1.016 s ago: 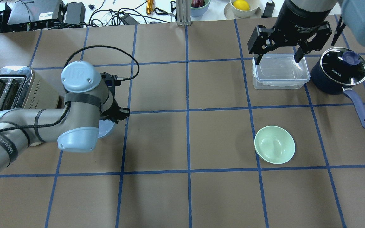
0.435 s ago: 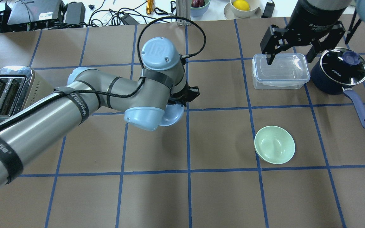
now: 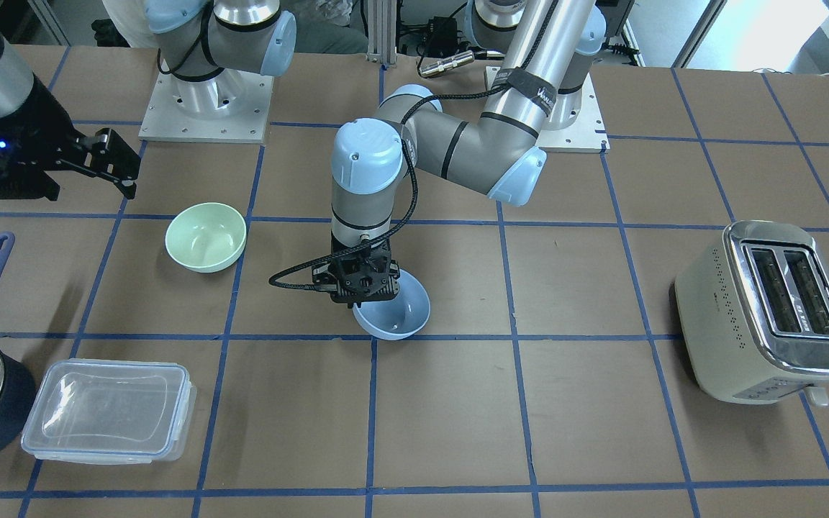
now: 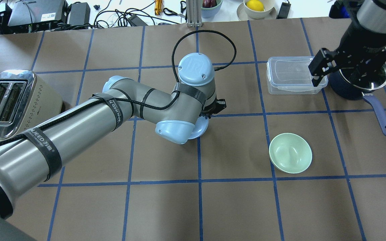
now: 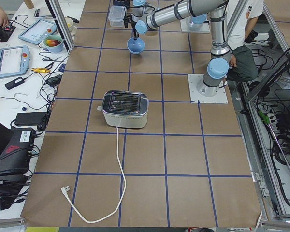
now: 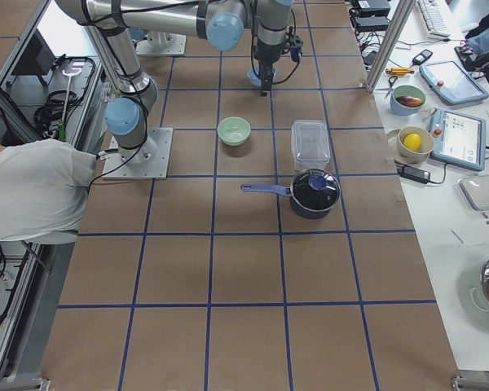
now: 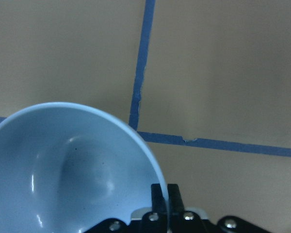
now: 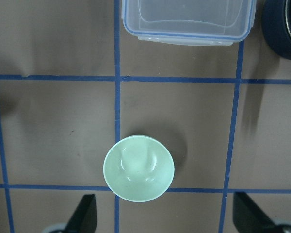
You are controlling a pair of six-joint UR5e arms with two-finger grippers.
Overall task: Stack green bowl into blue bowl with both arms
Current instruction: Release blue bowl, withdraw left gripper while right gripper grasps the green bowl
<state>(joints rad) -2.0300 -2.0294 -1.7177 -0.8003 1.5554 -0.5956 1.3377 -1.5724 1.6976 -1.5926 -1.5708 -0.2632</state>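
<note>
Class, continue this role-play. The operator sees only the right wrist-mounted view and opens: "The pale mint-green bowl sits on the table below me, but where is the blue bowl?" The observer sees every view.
Observer: The small pale powder-blue bowl is near the middle of the brown paper-covered table, apart from the mint-green bowl, on the robot's left of it.
Operator: Is anything holding it?
Observer: Yes, the left claw is shut on its rim, and it is tilted.
Operator: What lies beyond it?
Observer: A cream and chrome two-slot toaster, at the table's left end.
</note>
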